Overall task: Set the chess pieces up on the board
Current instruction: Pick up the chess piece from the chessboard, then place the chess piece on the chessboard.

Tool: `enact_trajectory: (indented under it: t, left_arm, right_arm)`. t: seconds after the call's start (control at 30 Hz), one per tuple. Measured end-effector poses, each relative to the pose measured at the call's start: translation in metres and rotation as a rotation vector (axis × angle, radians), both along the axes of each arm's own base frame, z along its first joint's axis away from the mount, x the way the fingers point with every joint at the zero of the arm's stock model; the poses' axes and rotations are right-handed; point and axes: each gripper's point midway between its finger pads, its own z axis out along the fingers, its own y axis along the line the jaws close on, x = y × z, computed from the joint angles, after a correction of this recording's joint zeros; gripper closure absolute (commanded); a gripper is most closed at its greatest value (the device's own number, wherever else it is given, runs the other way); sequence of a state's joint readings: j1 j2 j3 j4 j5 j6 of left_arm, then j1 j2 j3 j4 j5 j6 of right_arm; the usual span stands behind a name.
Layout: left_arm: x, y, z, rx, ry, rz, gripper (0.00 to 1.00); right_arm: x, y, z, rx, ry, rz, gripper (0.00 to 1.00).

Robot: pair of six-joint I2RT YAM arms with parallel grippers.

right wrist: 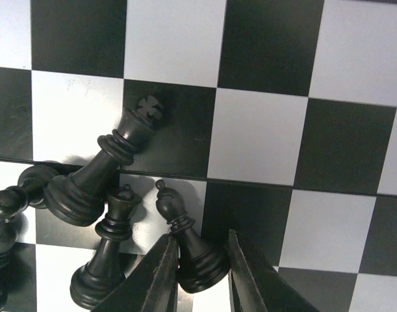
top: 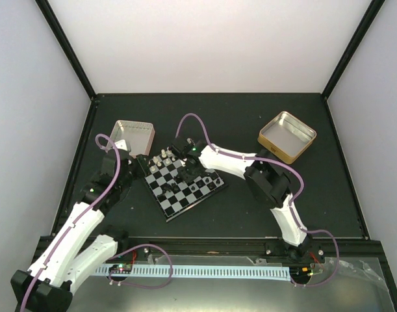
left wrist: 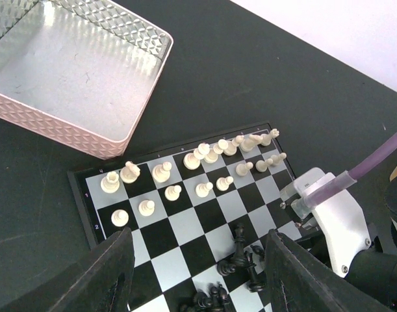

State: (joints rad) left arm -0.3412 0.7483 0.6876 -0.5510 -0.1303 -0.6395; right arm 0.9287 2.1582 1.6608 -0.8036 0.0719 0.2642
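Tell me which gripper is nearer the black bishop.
Right. The right gripper grips the black bishop at its base; the left gripper hangs open above the board near its left edge.

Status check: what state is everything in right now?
white pieces: upright, in two rows
black king: tilted
black bishop: on its side, gripped
right gripper: shut on black bishop
left gripper: open, empty
pink tin: empty
gold tin: empty

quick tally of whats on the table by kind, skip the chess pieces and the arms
pink tin: 1
gold tin: 1
chessboard: 1
total: 3
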Motion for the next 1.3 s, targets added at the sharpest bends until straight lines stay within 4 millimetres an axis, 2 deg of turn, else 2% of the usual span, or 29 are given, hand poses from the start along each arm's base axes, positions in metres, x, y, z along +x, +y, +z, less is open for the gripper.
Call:
enact_trajectory:
  t: [0.27,0.53,0.6,0.77,0.93,1.0,1.13,1.3]
  left_arm:
    - [-0.001,-0.004,0.0,-0.013,0.003,-0.019,0.43]
    - [0.001,-0.022,0.004,-0.076,-0.005,-0.098,0.37]
    - [0.002,-0.027,0.006,-0.091,-0.016,-0.117,0.35]
    - [0.002,-0.045,0.013,-0.155,-0.05,-0.207,0.28]
    - [0.0,-0.073,0.027,-0.24,-0.095,-0.357,0.24]
    - [-0.001,-0.083,0.03,-0.265,-0.103,-0.409,0.24]
    - [-0.004,-0.097,0.03,-0.299,-0.091,-0.493,0.29]
    - [-0.006,-0.109,0.022,-0.327,-0.049,-0.56,0.42]
  right_arm:
    - [0.002,0.0,0.001,0.026,-0.032,-0.005,0.86]
    - [0.006,-0.02,0.011,0.091,-0.093,-0.045,0.87]
    - [0.01,-0.023,0.022,0.132,-0.123,-0.058,0.87]
    - [0.016,-0.019,0.068,0.288,-0.224,-0.065,0.87]
    - [0.005,-0.004,0.12,0.499,-0.276,-0.008,0.86]
    - [-0.002,0.002,0.136,0.576,-0.278,0.025,0.86]
    - [-0.018,0.01,0.152,0.688,-0.253,0.079,0.86]
    - [-0.033,0.019,0.159,0.782,-0.206,0.134,0.86]
